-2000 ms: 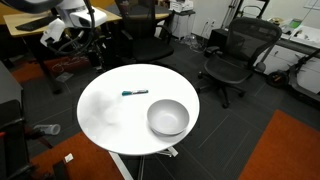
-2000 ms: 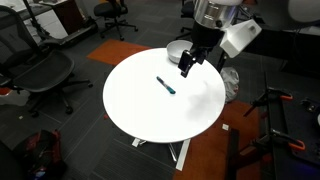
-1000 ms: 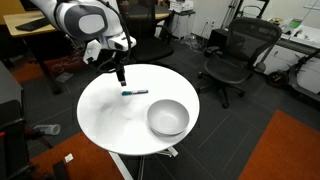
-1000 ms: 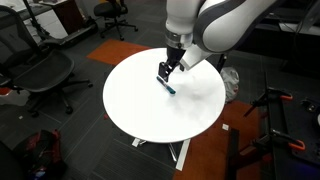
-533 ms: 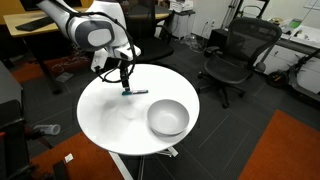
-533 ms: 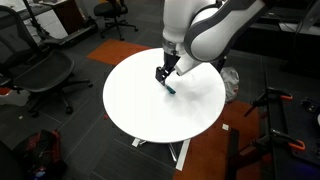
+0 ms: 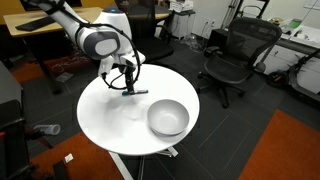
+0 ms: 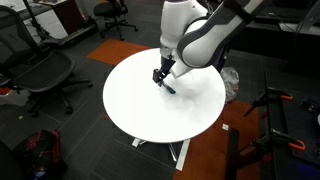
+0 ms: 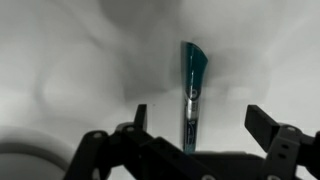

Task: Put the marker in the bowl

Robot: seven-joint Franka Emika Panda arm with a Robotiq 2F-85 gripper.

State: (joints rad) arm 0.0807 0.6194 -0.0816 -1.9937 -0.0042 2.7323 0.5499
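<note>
Gripper (image 9: 198,115) is spread wide, holding nothing. In wrist view its two fingers (image 9: 141,117) stand apart w/ the marker (image 9: 191,70) in the gap between them, roughly midway, touching neither. Marker lies flat on the white table (image 9: 70,60), teal end toward top of frame, the other end running down under the gripper body.

In both exterior views the gripper (image 7: 127,86) (image 8: 159,78) points down, low over the table, right at one end of the marker (image 7: 138,92) (image 8: 169,87); can't tell if the tips touch the tabletop. Rest of the marker sticks out to the side of the fingers.

Bowl (image 7: 168,118) sits upright on the round table (image 7: 105,125), well apart from marker & gripper, nearer the edge on the camera's side, nothing visible inside. In an exterior view the arm blocks where the bowl would be.

Around the table (image 8: 140,115): dark floor, black office chairs (image 7: 235,55) (image 8: 40,72), orange floor patch (image 7: 290,150).
</note>
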